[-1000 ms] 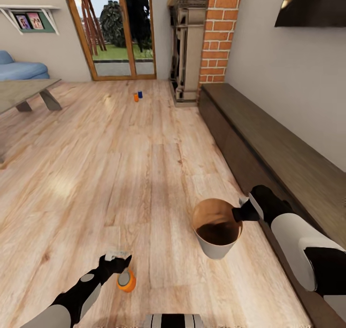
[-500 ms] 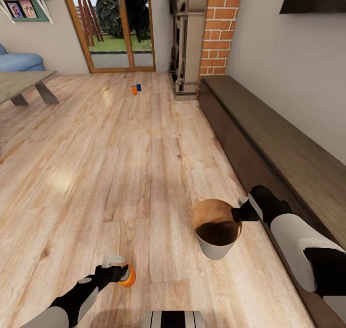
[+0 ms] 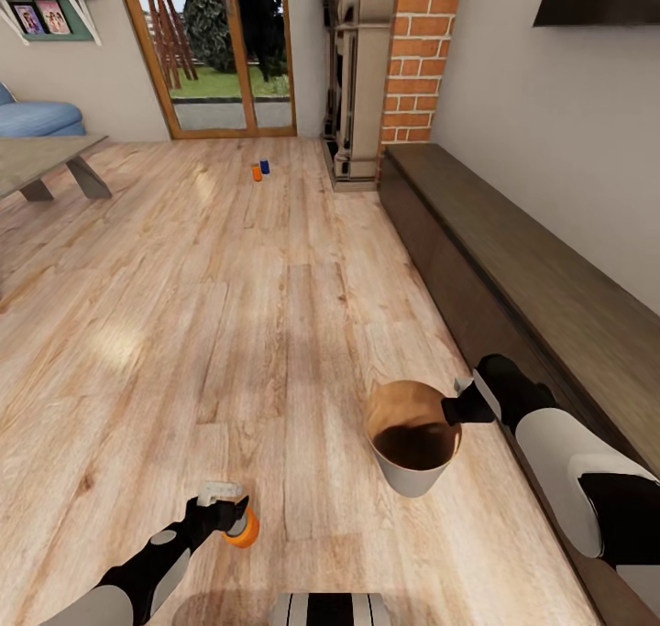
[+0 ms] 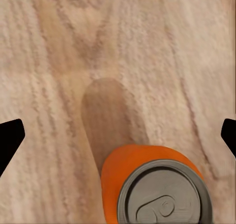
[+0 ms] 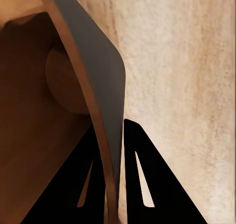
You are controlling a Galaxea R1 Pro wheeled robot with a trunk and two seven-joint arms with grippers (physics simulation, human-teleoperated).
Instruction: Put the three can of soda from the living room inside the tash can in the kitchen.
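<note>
Hovering over the near orange can, the left gripper has its jaws spread wide, the can upright on the floor between and below the fingertips. Closing off-centre could tip it and send it rolling along the planks (my worry, anyway). The right gripper pinches the trash can by its rim, holding it near right. Two more cans stand far off by the glass doors. Light wood floor, brick fireplace, dark low cabinet along the right.
</note>
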